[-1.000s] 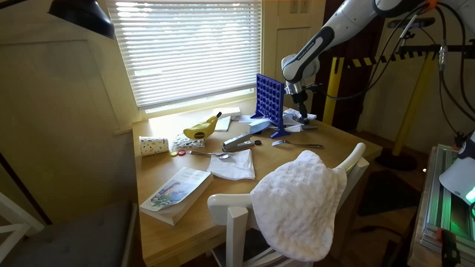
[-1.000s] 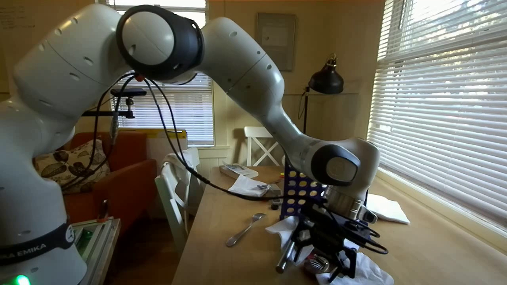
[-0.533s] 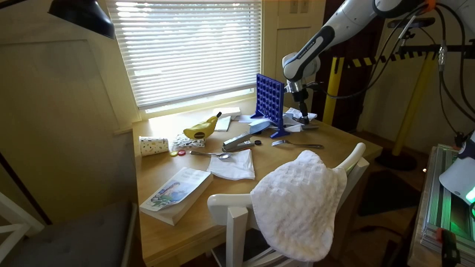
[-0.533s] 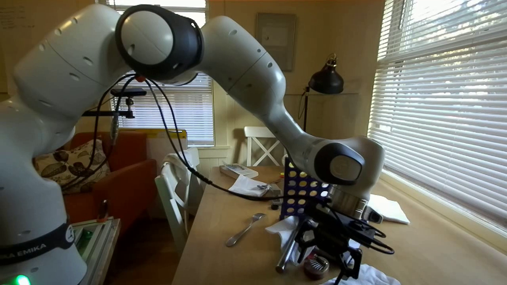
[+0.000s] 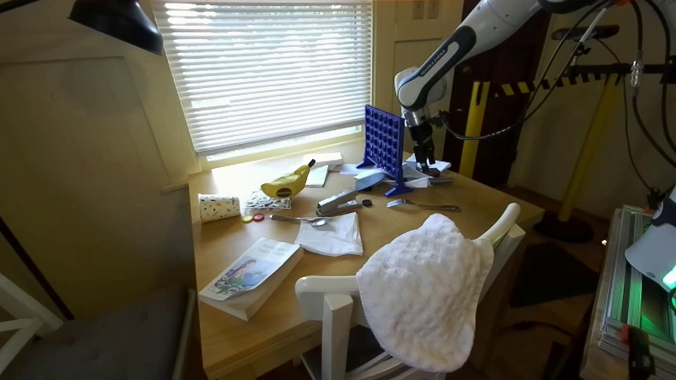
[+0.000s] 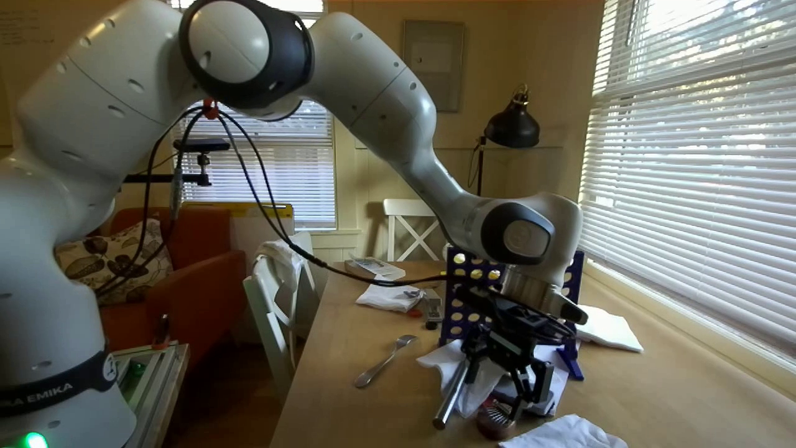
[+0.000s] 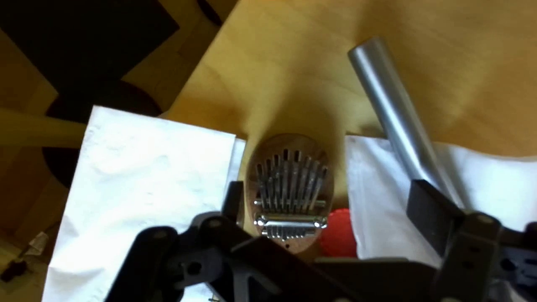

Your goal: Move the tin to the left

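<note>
In an exterior view my gripper (image 6: pixel 492 399) just moved upward, fingers spread. The thumb piano (image 6: pixel 495 424), likely mine to move, sits at its six o'clock, so grabbing may follow.

The claw (image 7: pixel 332 207) gapes above the table (image 7: pixel 293 75); white napkins (image 7: pixel 155 184) flank a thumb piano (image 7: pixel 289 186) left and right, a red disc (image 7: pixel 337 233) beside it; a metal rod (image 7: pixel 394 107) overlaps the right napkin (image 7: pixel 377 209).
</note>
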Motion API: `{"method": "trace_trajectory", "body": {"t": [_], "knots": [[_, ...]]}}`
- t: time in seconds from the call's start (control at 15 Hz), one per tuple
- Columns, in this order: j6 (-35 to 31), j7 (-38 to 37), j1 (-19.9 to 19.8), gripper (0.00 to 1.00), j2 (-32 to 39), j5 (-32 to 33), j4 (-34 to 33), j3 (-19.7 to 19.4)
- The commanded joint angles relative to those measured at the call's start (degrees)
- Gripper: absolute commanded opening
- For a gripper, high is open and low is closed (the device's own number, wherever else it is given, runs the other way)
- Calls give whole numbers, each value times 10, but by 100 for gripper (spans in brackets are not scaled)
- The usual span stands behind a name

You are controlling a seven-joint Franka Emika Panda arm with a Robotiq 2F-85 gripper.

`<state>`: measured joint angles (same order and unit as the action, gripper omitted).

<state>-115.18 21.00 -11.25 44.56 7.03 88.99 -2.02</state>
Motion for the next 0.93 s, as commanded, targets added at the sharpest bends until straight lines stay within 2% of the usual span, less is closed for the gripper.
{"method": "trace_trajectory", "body": {"t": [0.0, 0.07, 0.13, 0.33, 0.6, 0.87], "knots": [[-5, -109, 17, 100, -19, -18, 22, -16], [-1, -138, 20, 100, -18, -20, 20, -19], [15, -135, 17, 100, -15, -16, 12, -20], [45, -88, 1, 100, -16, -9, 10, -16], [22, -29, -5, 100, -13, 15, 9, -19], [13, -19, -6, 100, -6, 6, 2, -17]]}}
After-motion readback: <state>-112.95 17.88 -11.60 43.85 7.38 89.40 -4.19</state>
